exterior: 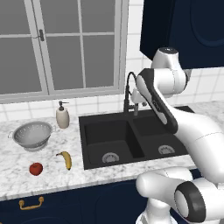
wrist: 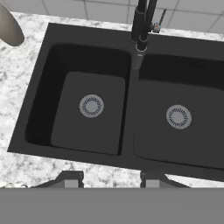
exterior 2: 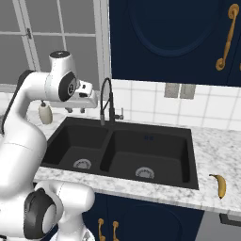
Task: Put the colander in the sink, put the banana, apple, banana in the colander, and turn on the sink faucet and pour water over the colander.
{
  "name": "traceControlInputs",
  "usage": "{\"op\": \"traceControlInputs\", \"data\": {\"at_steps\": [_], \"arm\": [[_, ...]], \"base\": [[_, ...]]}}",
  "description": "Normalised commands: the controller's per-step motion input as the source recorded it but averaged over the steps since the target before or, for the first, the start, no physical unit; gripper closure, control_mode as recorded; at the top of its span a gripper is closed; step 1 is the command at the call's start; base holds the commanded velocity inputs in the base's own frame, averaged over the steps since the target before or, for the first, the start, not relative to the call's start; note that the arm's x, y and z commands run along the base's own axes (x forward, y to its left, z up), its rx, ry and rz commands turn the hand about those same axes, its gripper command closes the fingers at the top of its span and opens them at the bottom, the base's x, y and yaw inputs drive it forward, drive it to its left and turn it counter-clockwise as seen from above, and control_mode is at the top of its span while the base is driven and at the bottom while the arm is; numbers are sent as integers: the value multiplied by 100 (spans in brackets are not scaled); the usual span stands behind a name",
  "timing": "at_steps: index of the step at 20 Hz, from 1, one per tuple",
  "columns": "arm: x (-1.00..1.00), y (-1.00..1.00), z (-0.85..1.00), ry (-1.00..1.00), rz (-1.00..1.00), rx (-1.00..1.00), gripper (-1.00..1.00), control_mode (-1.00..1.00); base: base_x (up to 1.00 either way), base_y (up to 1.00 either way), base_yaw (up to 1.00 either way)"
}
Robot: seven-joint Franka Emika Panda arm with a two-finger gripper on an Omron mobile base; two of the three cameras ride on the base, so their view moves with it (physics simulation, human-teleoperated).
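I am still at the very first step. The colander (exterior: 32,134) is sitting on the speckled stone counter (exterior: 26,164), left of the sink (exterior: 94,127), so nothing is in the sink yet. Both black basins are bare, each with a round shiny drain.

My gripper (wrist: 111,180) is hanging high over the sink, looking down at it. It is holding nothing. The two little dark tips are standing a bit apart, neither wide nor tight together.

The colander is a round silver metal bowl full of tiny holes, with small handles on its sides. Just in front of it lie the red apple (exterior: 36,168), round and smooth, and a curvy yellow banana (exterior: 66,159) with brown ends. A second banana (exterior 2: 219,185) is lying on the counter right of the sink, well apart from the rest. The tall black faucet (exterior 2: 107,101) is bending over the middle wall of the sink. A beige soap bottle (exterior: 62,115) is standing near the colander.

Next, I think I am needing to swing the arm left, open the jaws wider, and pinch the thin rim. It looks slippery, so it may slide.
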Motion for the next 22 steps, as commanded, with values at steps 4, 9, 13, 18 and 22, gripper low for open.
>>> {"op": "traceControlInputs", "data": {"at_steps": [4,9,13,18,22], "arm": [[-15,0,0,0,0,1,-100,-100],[-47,28,-2,0,0,0,-100,-100],[-29,66,-7,0,-6,0,-100,-100],[-3,83,-15,1,-19,0,-100,-100],[17,72,-24,2,-19,0,-100,-100]], "base": [[0,0,0],[0,0,0],[0,0,0],[0,0,0],[0,0,0]]}}
